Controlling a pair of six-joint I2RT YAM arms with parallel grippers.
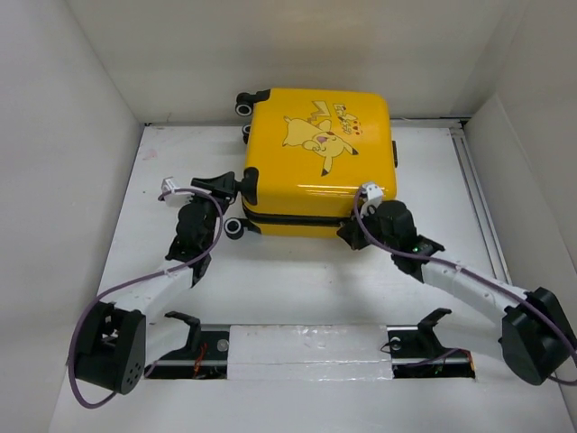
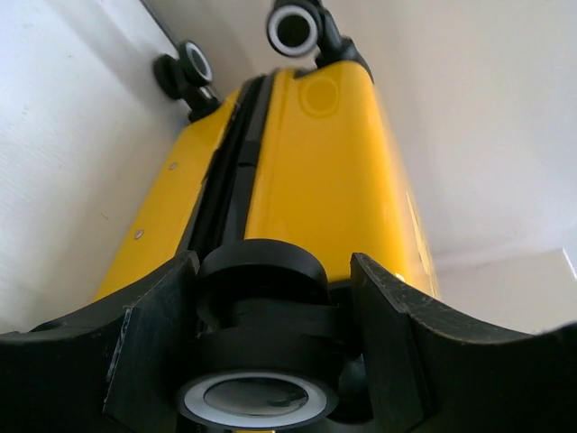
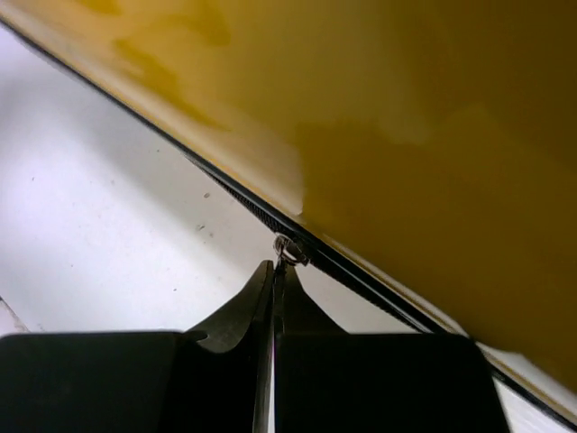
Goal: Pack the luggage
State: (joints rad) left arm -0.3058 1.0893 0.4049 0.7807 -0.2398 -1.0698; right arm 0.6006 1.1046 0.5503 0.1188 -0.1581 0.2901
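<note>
White table [image 1: 297, 289], boxed in by pale panels, is carrying the luggage [image 1: 315, 153], which is lying flat and closed, cartoon shell up, against the middle of the far edge. Its black zipper trim [image 3: 234, 194] is running along the near side. The left gripper [image 2: 270, 280] is sitting half spread astride a corner caster wheel [image 2: 257, 397], apparently clamping it, probably to brace the case against sliding. The right gripper [image 3: 275, 271], fingers fully together, is pinching the small metal zipper pull [image 3: 288, 248] at the shell's near right corner, presumably to draw the zip round.
</note>
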